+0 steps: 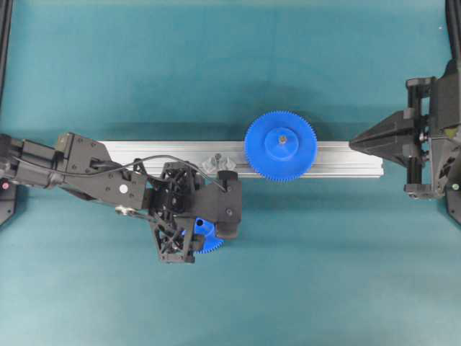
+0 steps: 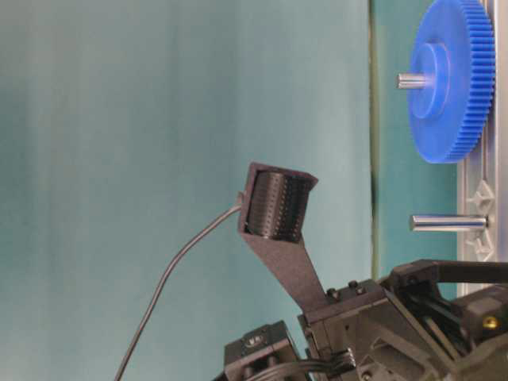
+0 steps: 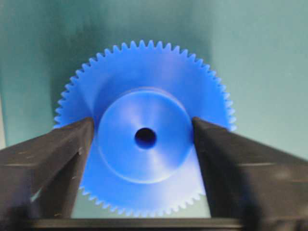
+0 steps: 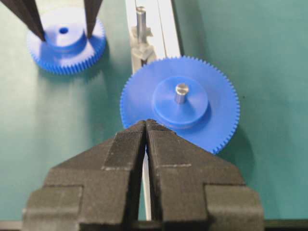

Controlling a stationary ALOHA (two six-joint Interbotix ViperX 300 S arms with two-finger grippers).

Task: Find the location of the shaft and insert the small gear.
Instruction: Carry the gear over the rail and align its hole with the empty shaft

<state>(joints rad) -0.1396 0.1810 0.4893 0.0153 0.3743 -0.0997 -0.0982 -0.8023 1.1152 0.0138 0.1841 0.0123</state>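
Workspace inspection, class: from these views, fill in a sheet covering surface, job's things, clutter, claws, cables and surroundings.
Surface: teal mat, bare where visible.
Job's things: small gear flat on the mat beside the rail; free shaft upright on the rail, nothing on it.
Clutter: large gear already seated on another pin.
Claws: left claw straddles the small gear's hub, grip unconfirmed; right claw shut, empty.
Cables: black cable on the left arm.
Surroundings: dark frame posts at the edges.

blue small gear [image 3: 144, 139], grey shaft [image 4: 140, 19], teal table [image 1: 108, 72]
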